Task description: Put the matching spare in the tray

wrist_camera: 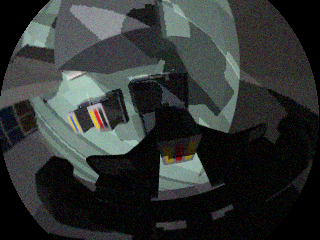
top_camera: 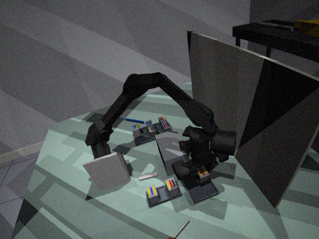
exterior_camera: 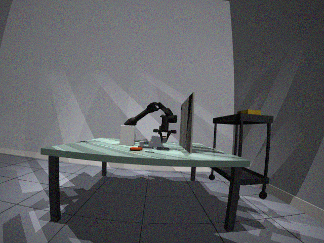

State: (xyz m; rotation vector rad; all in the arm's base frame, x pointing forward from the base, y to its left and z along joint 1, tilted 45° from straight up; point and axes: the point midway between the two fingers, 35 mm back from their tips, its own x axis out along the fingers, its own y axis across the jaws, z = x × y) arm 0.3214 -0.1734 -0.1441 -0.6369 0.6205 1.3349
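Note:
My gripper (top_camera: pixel 201 177) (exterior_camera: pixel 164 136) (wrist_camera: pixel 171 126) is shut on a small grey spare (top_camera: pixel 203 173) (wrist_camera: pixel 179 155) whose top label has yellow and red stripes. It holds the spare low over the back end of the dark flat tray (top_camera: pixel 206 192) (wrist_camera: pixel 158 91); I cannot tell whether the spare touches the tray. A grey box, the mounted unit (top_camera: pixel 168 149), stands just left of the gripper. A dark holder (top_camera: pixel 162 193) left of the tray carries a blue-and-yellow spare (top_camera: pixel 152 191) and a yellow-and-red spare (top_camera: pixel 171 183) (wrist_camera: pixel 99 116), with an empty slot between them.
A rack (top_camera: pixel 150 128) with several striped spares stands behind the unit. A tall dark panel (top_camera: pixel 232 102) (exterior_camera: pixel 187 122) rises close on the right. A pale box (top_camera: pixel 106 171) (exterior_camera: pixel 127 134), a blue pen (top_camera: pixel 134 120), a small pale bar (top_camera: pixel 148 176) and an orange-handled tool (top_camera: pixel 180 228) (exterior_camera: pixel 135 148) lie about. A cart (exterior_camera: pixel 243 120) stands beside the table.

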